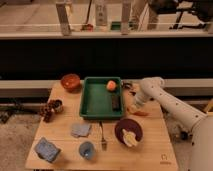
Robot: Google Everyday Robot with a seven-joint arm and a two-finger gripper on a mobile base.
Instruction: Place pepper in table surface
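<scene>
- We see the gripper (133,106) low over the table surface (150,145), just right of the green tray (91,105); we cannot tell how wide the claw stands or whether it grips anything.
- The pepper (138,112) lies on the tabletop right beside the claw.
- A small mark (163,157) sits near the table's front right corner; we cannot read it.
- In the tray rest a round orange fruit (111,85) and a dark block (115,102).
</scene>
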